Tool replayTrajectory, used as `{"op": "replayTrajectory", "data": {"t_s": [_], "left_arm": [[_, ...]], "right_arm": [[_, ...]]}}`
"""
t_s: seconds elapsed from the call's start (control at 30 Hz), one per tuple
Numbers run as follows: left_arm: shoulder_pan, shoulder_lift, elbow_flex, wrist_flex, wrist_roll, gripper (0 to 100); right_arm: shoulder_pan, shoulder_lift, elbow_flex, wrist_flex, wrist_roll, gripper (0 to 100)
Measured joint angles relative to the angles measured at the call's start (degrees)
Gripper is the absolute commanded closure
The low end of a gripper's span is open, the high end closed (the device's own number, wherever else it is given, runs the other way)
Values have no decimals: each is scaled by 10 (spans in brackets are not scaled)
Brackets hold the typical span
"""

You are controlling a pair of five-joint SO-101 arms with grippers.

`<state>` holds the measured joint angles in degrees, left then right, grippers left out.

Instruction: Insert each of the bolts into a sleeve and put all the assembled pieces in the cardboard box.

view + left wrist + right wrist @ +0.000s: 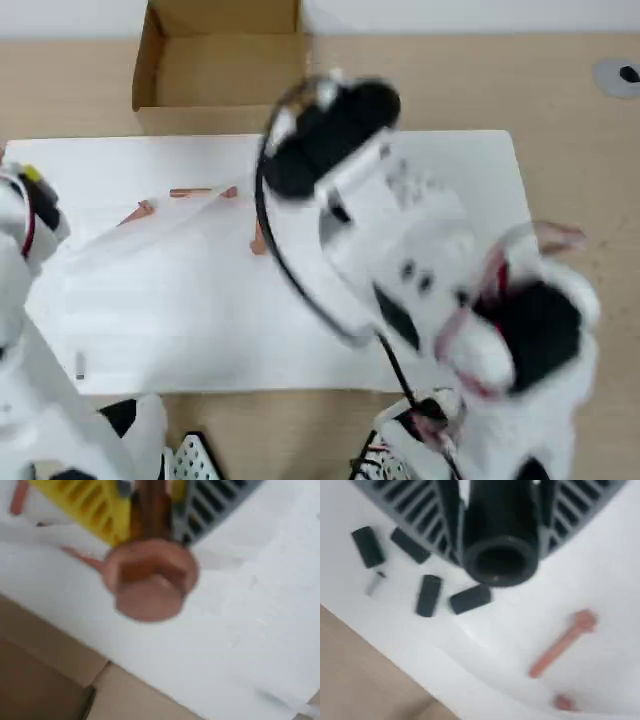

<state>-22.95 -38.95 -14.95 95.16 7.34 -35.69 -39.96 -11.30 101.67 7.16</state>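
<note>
looming white arm [400,250] blurs across the high view, above a wooden table [585,170] and a white sheet [200,330]. an open cardboard box [147,60] sits just beyond the sheet's far edge. left gripper [150,520] is clamped on a copper bolt [150,580], head toward the lens. right gripper [500,515] pinches a black sleeve [501,560], bore outward. four loose sleeves [428,595] and a loose bolt [562,642] lie on the sheet beneath.

We see our R gripper [497,525] clamped on a black sleeve [501,562], open bore twd the camera. On the white sheet [600,575]: 4 loose sleeves [428,595] grouped, small grey pin [374,583] beside them, 1 copper bolt [562,642] well apart, another copper bit [563,702] near it. Tan table [355,680] past the sheet's edge.
</note>
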Motion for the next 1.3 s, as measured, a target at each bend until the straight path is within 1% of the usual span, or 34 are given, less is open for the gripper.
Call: {"op": "replayTrajectory", "data": {"t_s": [0.1, 0.17, 0.37, 0.47, 0.57, 0.7, 0.8, 0.93, 1.03, 1.17, 1.3], "left_arm": [[1, -43, 52, -56, 31, 991], [15, -68, 83, -96, 44, 991], [138, -125, 179, -204, 48, 990], [187, -143, 242, -265, 48, 990], [202, -156, 302, -327, 48, 990], [207, -184, 355, -376, 48, 993], [234, -211, 375, -382, 48, 994], [292, -266, 401, -360, 48, 994], [346, -323, 412, -326, 38, 994], [398, -397, 420, -282, -16, 994], [413, -438, 419, -251, -34, 994]], "right_arm": [[-56, -85, 103, -27, 0, 983], [-82, -145, 185, -73, 0, 983], [-95, -323, 460, -286, 0, 984], [-95, -381, 582, -384, 0, 984], [-99, -418, 685, -466, -13, 984], [-133, -438, 776, -573, -76, 984], [-159, -440, 832, -643, -113, 984], [-171, -440, 876, -696, -128, 984], [-171, -440, 876, -707, -129, 984], [-171, -440, 877, -708, -129, 984], [-172, -440, 877, -708, -129, 984]]}}
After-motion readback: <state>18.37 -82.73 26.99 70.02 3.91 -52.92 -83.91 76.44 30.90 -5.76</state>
